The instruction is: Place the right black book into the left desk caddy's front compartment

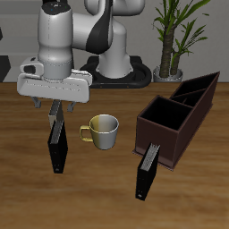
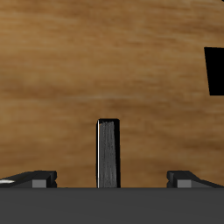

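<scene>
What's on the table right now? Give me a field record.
gripper: open, over the right black book, jaws wide on either side of it
right black book: upright on table, not gripped
left desk caddy: apart from that book
other black book: upright by the caddy's near end
mug: between book and caddy

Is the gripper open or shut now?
Open. The gripper has both fingers wide apart, with the right black book standing upright between them, untouched.

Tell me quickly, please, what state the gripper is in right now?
Gripper: open, holding nothing. Its fingers stand wide apart on either side of the upright black book, clear of it.
</scene>
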Controlling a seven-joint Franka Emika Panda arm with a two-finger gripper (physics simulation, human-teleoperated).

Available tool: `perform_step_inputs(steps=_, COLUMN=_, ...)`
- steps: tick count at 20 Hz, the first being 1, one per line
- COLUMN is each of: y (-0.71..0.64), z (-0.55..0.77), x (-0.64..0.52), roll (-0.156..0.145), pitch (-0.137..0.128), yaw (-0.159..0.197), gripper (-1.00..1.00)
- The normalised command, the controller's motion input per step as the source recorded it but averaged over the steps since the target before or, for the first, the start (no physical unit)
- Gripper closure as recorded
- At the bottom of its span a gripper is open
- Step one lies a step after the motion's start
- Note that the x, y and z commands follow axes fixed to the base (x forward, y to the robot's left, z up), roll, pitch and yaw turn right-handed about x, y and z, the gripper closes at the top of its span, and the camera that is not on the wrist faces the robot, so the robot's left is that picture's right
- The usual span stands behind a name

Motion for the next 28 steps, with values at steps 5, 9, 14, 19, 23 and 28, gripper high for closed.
perform_step_inputs(steps=5, y=-0.09, z=-0.15, x=0.06, roll=-0.020, pitch=0.003, yaw=-0.012, gripper=-1.00)
perform_step_inputs(steps=9, y=0.06, z=-0.20, x=0.05, roll=0.010, pitch=0.022, yaw=-0.011, gripper=-1.00)
perform_step_inputs(steps=14, y=0.07, z=-0.15, x=0.03, roll=0.001, pitch=0.014, yaw=-0.019, gripper=-1.00)
perform_step_inputs(steps=19, y=0.01, z=-0.15, x=0.01, roll=-0.007, pitch=0.015, yaw=-0.011, gripper=-1.00)
perform_step_inputs(steps=23, y=-0.09, z=-0.22, x=-0.01, roll=-0.014, pitch=0.025, yaw=0.000, gripper=-1.00)
perform_step_inputs(steps=28, y=-0.01, z=-0.21, x=-0.01, roll=-0.005, pitch=0.032, yaw=0.011, gripper=-1.00)
